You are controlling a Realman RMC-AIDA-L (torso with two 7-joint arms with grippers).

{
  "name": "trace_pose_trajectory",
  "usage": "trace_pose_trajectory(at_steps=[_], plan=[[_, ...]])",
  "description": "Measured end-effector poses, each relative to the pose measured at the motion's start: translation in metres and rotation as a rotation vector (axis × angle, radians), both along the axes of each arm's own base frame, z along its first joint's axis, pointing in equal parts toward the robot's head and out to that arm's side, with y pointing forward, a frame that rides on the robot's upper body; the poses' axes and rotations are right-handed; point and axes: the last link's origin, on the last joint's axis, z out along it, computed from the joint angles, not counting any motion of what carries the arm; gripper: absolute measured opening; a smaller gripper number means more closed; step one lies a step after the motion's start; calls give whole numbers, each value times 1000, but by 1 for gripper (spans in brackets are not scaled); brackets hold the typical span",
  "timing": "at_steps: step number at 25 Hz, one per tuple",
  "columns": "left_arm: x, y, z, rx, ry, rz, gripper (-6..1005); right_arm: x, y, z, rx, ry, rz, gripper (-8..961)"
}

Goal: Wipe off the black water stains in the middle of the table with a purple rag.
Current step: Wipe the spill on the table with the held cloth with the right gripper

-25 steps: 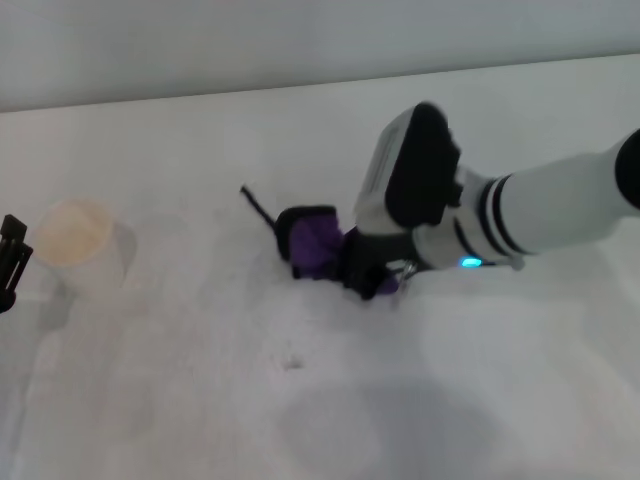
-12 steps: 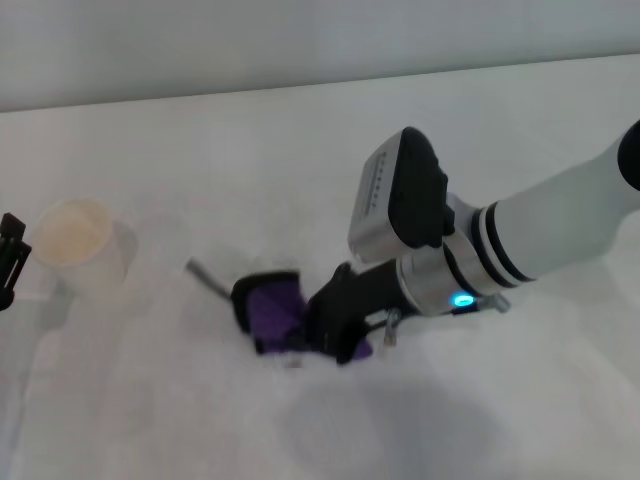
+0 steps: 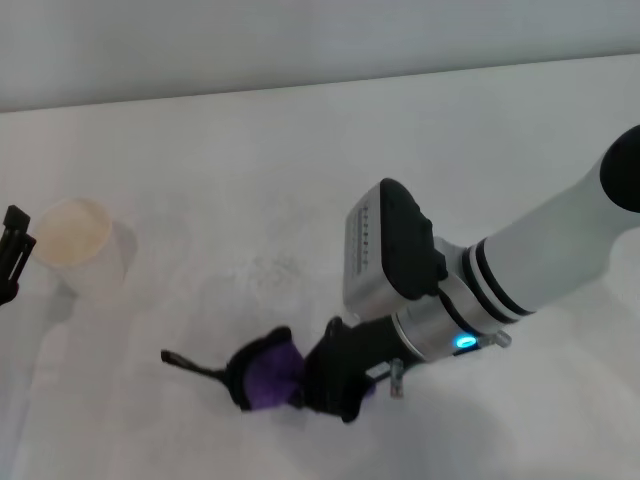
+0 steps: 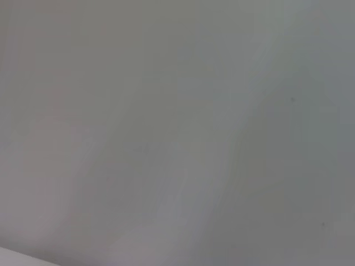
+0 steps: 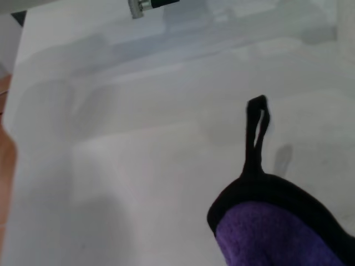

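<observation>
Purple soft rag [image 3: 268, 372] with black edging lay pinched in the right end effector [image 3: 318, 378] at the white counter's [image 3: 300, 180] 6 o'clock; the right wrist and head views showed its loop tab [image 5: 256, 130] clearly. The pale cup [image 3: 75, 240] sat at 9 o'clock, contents unclear, beside the left end effector [image 3: 12, 255], whose opening I cannot tell.

The right arm [image 3: 560, 255] is a fat white tube with black rings near the wrist and a small blue light. A grey and black box sits on top. Its right gripper [image 3: 335, 375] is black. The left gripper [image 3: 12, 250] is black too.
</observation>
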Motion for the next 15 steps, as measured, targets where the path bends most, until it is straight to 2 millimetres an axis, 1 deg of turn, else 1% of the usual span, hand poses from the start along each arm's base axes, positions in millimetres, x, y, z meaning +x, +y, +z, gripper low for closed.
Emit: trace_pose_trajectory(at_steps=[4, 9, 12, 15], plan=[[0, 0, 0, -2, 1, -3, 887, 3, 15, 2, 105, 7, -7, 83], [0, -1, -1, -6, 2, -2, 887, 9, 35, 12, 223, 14, -39, 83], [-1, -2, -1, -7, 2, -1, 888, 19, 50, 24, 299, 23, -97, 82], [0, -2, -1, -9, 3, -2, 888, 34, 67, 46, 387, 36, -180, 82]])
